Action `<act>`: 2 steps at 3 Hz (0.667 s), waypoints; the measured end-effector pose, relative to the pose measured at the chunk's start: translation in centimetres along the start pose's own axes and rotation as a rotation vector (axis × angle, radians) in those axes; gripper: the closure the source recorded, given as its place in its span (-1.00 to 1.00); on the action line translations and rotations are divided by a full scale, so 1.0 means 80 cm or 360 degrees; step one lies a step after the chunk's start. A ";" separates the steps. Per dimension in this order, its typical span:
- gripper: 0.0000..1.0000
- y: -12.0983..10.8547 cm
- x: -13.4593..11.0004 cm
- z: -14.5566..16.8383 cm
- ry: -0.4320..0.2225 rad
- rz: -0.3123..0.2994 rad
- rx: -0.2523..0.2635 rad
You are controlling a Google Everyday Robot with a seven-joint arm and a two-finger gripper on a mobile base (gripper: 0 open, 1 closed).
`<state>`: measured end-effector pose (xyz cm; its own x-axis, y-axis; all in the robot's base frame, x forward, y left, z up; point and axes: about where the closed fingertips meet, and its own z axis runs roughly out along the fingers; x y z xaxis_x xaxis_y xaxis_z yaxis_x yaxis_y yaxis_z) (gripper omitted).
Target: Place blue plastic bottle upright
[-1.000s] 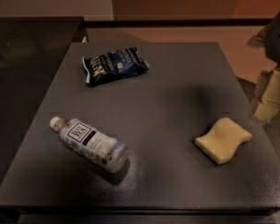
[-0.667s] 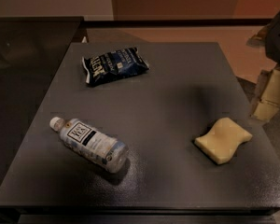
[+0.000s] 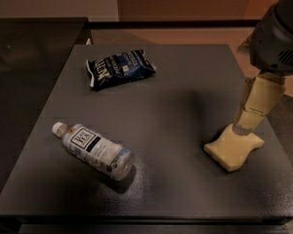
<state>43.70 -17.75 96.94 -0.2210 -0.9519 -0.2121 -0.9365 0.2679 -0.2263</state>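
The blue plastic bottle (image 3: 94, 150) lies on its side at the front left of the dark table (image 3: 176, 96). Its white cap points to the back left and its white-and-dark-blue label faces up. My gripper (image 3: 245, 123) hangs at the table's right side, high above the table. It is far to the right of the bottle and holds nothing that I can see.
A dark blue crinkled snack bag (image 3: 119, 68) lies at the back left of the table. The yellow sponge lies at the front right. A dark glossy counter (image 3: 24, 48) adjoins the table on the left. The arm's grey housing (image 3: 281, 38) fills the upper right.
My gripper has moved left from the table's right edge, still high above the table. The bottle, bag and sponge have not moved.
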 end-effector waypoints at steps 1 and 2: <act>-1.00 0.020 -0.035 0.023 0.0021 -0.0025 -0.0058; -1.00 0.043 -0.078 0.045 0.0044 -0.0048 -0.0123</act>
<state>42.80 -10.37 94.06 -0.1990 -0.9633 -0.1799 -0.9608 0.2279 -0.1578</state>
